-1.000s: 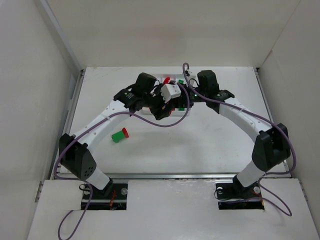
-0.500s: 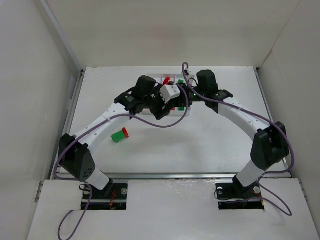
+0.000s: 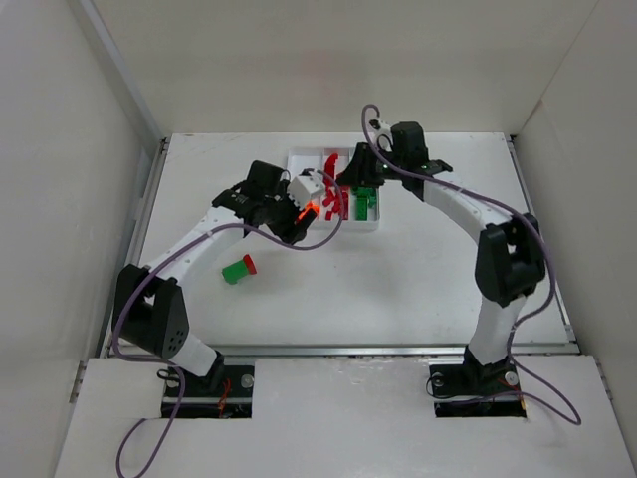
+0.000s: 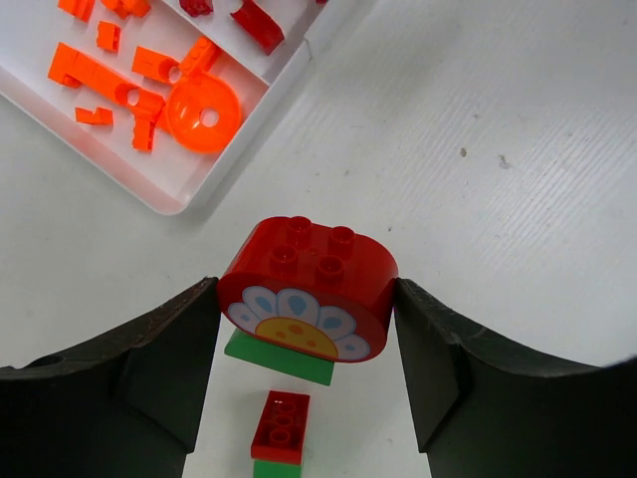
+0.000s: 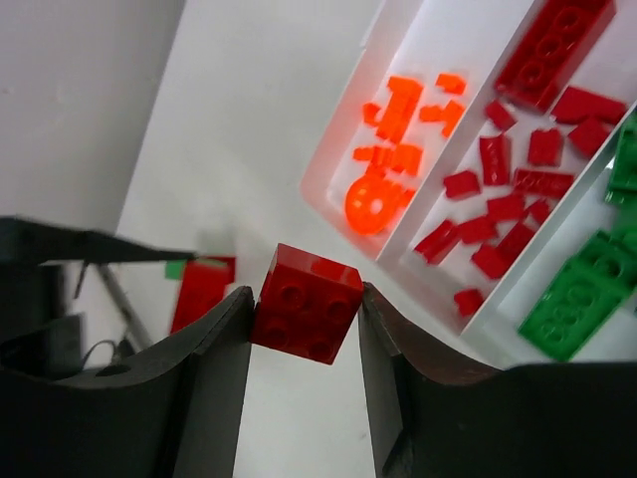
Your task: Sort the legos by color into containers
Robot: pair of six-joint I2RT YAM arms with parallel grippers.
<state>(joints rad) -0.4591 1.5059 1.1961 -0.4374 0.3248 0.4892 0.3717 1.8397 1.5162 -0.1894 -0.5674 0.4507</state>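
the left end effector (image 4: pixel 307 299) is clamped on a red rounded brick (image 4: pixel 309 269). it is a fat oval piece with four studs on top. the face toward the camera has a printed flower, white-and-blue petals round a yellow-orange centre. each finger presses one curved end. the brick hangs above the surface (image 4: pixel 518 149), just off a corner of the white tray (image 4: pixel 189 204). below it on the surface lie a green brick (image 4: pixel 279 357) and a small red brick (image 4: pixel 281 426), close together.

the right end effector (image 5: pixel 306 299) grips a red square brick (image 5: pixel 306 302). the brick is glossy, with four round marks on the face toward the camera, and sits slightly tilted between the fingers. in the wrist view it shows against bare surface beside the tray's orange side; i cannot tell exactly what lies under it.

the tray has three long compartments. orange pieces (image 5: pixel 398 110), with a translucent disc among them, fill the nearest one. red pieces (image 5: pixel 495 157) are in the middle and green pieces (image 5: pixel 577 299) in the last.
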